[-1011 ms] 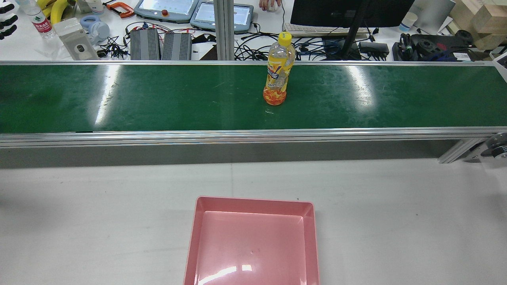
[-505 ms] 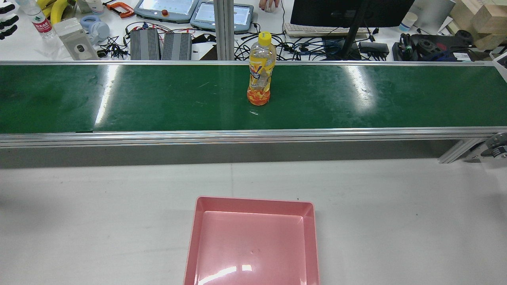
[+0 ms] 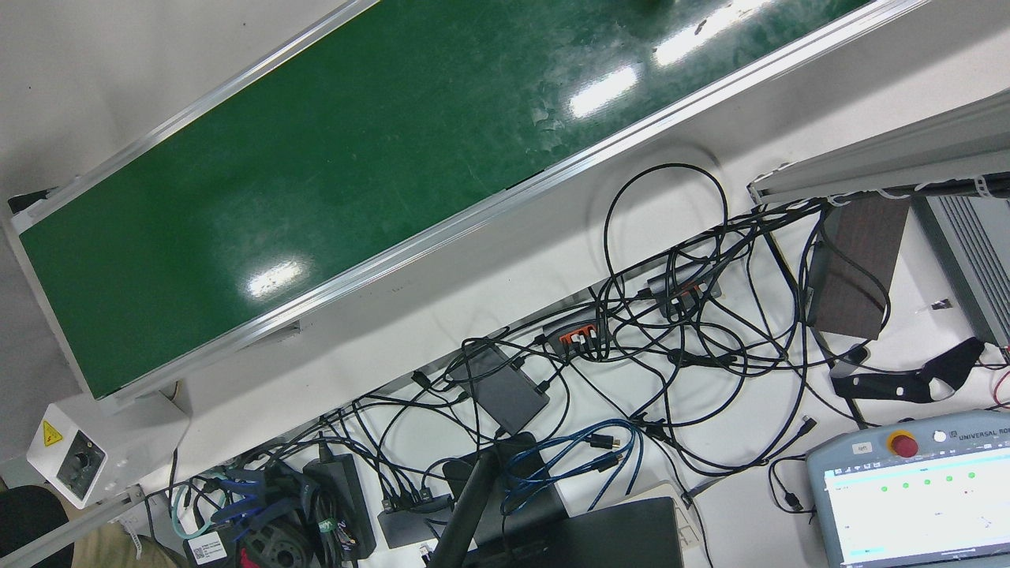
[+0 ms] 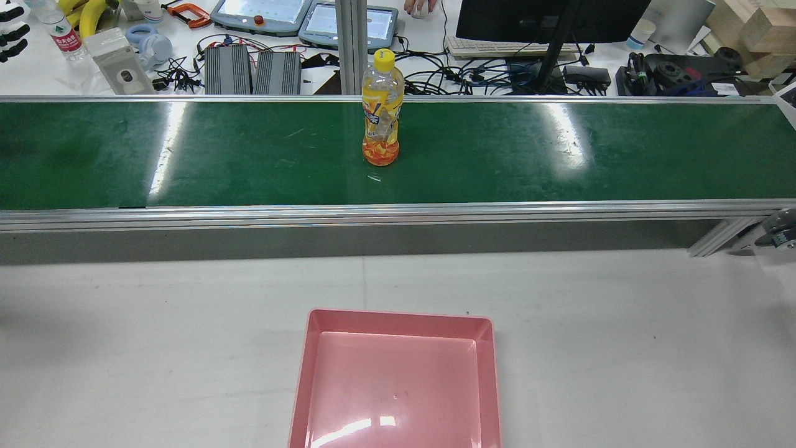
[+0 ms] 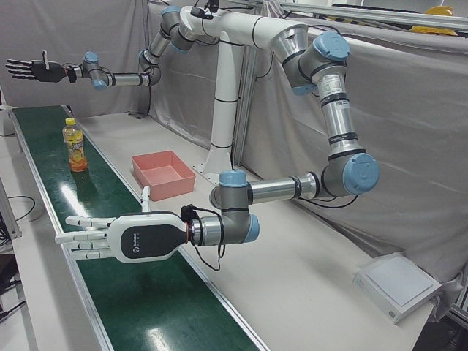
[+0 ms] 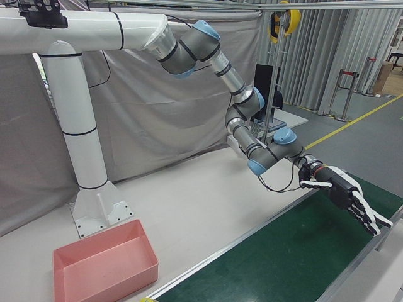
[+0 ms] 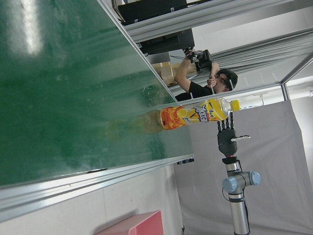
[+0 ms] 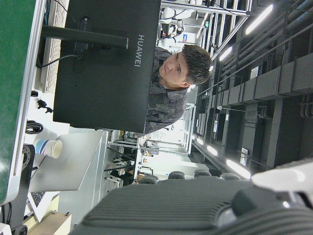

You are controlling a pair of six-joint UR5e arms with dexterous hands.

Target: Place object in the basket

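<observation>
I see the bottle (image 4: 381,106) upright on the green belt (image 4: 186,155), at twelve o'clock from the pink basket (image 4: 398,317) and well apart from it. My left hand (image 5: 110,238) and right hand (image 6: 352,198) are spread wide and empty. I judge the bottle light, smooth and tippy, so I'd wrap its labelled middle.

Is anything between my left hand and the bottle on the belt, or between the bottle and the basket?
Nothing visible. The belt is bare between the left hand and the bottle. Toward the basket there is only the belt's side rail, then bare table.
</observation>
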